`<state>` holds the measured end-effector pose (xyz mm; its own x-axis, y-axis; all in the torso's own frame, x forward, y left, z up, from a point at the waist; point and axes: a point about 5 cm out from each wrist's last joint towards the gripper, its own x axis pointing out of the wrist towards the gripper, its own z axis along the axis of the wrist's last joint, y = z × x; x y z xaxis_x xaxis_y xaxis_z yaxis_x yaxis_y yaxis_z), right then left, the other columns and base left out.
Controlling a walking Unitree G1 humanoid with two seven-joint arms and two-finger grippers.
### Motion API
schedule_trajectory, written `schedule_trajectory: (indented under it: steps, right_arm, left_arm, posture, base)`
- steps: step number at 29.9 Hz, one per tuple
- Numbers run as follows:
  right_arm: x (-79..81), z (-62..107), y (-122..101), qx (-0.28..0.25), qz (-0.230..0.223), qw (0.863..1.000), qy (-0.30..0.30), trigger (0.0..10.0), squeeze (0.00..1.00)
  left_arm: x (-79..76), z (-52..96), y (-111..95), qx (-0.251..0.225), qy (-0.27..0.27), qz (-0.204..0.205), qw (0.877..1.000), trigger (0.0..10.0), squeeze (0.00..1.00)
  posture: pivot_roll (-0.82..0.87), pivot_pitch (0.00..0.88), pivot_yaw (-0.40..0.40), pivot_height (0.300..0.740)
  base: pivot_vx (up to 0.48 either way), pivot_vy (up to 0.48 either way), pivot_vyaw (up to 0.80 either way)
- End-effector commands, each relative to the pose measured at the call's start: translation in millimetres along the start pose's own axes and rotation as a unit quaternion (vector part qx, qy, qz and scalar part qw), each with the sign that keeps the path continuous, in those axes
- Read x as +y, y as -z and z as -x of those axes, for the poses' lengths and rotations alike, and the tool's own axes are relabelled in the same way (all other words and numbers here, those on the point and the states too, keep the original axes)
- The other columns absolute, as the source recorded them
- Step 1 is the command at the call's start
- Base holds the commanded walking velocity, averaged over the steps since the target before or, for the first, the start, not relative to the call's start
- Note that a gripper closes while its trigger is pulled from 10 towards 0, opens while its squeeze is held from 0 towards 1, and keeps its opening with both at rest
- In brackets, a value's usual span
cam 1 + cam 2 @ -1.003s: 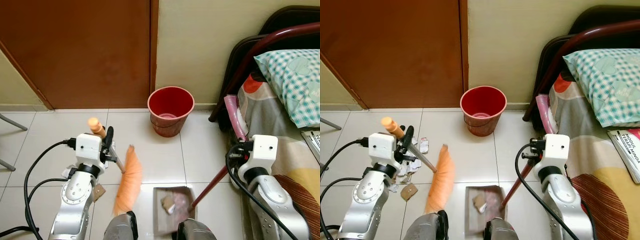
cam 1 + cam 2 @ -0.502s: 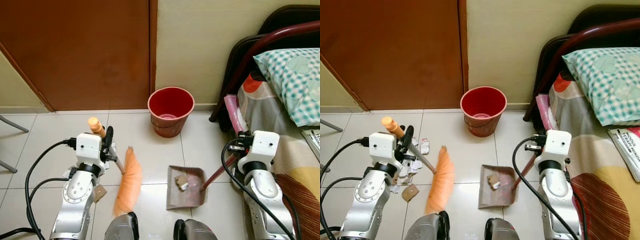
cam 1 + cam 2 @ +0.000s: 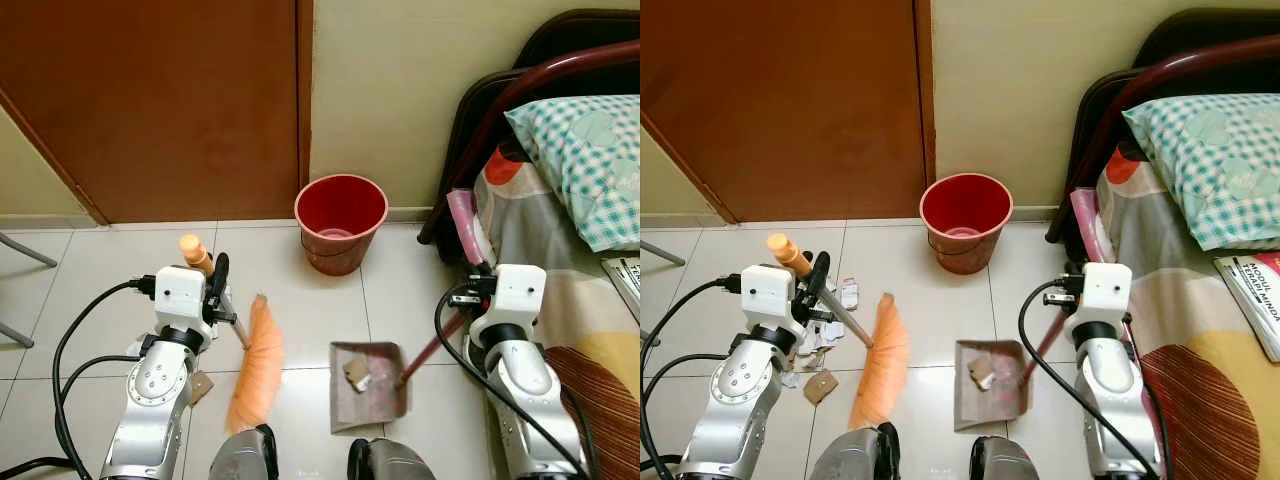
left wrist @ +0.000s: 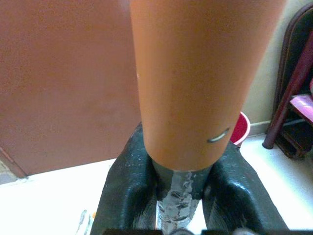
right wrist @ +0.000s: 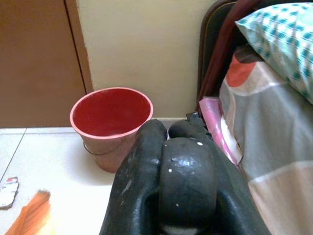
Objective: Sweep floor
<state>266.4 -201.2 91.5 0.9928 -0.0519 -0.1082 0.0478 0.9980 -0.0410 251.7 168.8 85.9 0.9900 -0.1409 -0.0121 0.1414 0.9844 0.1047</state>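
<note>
Orange bristles of the broom (image 3: 255,362) sit low and a bit left of centre in the left eye view, fanned against the pale floor tiles (image 3: 300,290), with the thin metal shaft running up-left to an orange plastic grip end (image 3: 193,250) that pokes out above the left gripper (image 3: 217,285). In the left wrist view the two black fingers (image 4: 128,191) are pressed in on either side of the taped shaft just under that orange grip, so it's clamped on the broom handle.

Over on the right side, the right gripper (image 3: 1072,292) has the dark red handle of the dustpan (image 3: 1048,335), and the right wrist view shows its fingers (image 5: 142,171) wrapped tight around the black handle end. The reddish-brown metal dustpan tray (image 3: 367,385) lies lower centre, just right of the bristles but not touching them, with a couple of paper scraps (image 3: 357,374) sitting inside.

More torn paper bits and a brown cardboard scrap (image 3: 820,384) are scattered on the tiles at lower left, beside the left arm.

Upper centre has a red plastic bucket (image 3: 341,220) standing upright against the cream wall (image 3: 400,90), next to the brown wooden door (image 3: 160,100). Right edge: a bed with a dark red metal frame (image 3: 520,95), a patterned sheet (image 3: 590,300), a teal checked pillow (image 3: 585,150) and a book (image 3: 1250,300) lying on it.
</note>
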Motion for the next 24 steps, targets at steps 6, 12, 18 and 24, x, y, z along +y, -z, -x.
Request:
schedule_trajectory:
  steps: [6, 12, 18, 24]
  right_arm:
    - [0.3, -12.1, -16.0, -0.003, -0.006, 1.000, -0.025, 10.0, 0.00]
    - [18.7, -9.2, -2.6, 0.023, -0.005, 0.998, -0.063, 10.0, 0.00]
    - [26.8, -7.3, 0.7, 0.014, -0.020, 0.998, -0.051, 10.0, 0.00]
    - [19.8, 6.6, 13.7, 0.026, -0.051, 0.998, 0.007, 10.0, 0.00]
  left_arm:
    - [-1.2, 4.1, 4.4, 0.015, 0.005, -0.010, 1.000, 10.0, 0.00]
    - [-5.0, 2.2, 4.1, 0.016, 0.020, -0.013, 1.000, 10.0, 0.00]
    - [-2.1, 1.2, 4.1, 0.017, 0.009, -0.011, 1.000, 10.0, 0.00]
    - [-3.7, 6.2, 6.5, 0.020, 0.005, -0.010, 1.000, 10.0, 0.00]
  posture:
    - [-0.03, 0.137, 0.006, 0.740]
    - [-0.03, 0.152, 0.014, 0.740]
    - [-0.02, 0.143, 0.013, 0.740]
    - [-0.01, 0.124, -0.012, 0.740]
  base:
    - [0.308, 0.000, 0.00]
    - [0.349, 0.000, 0.00]
    - [0.369, 0.000, 0.00]
    - [0.341, 0.000, 0.00]
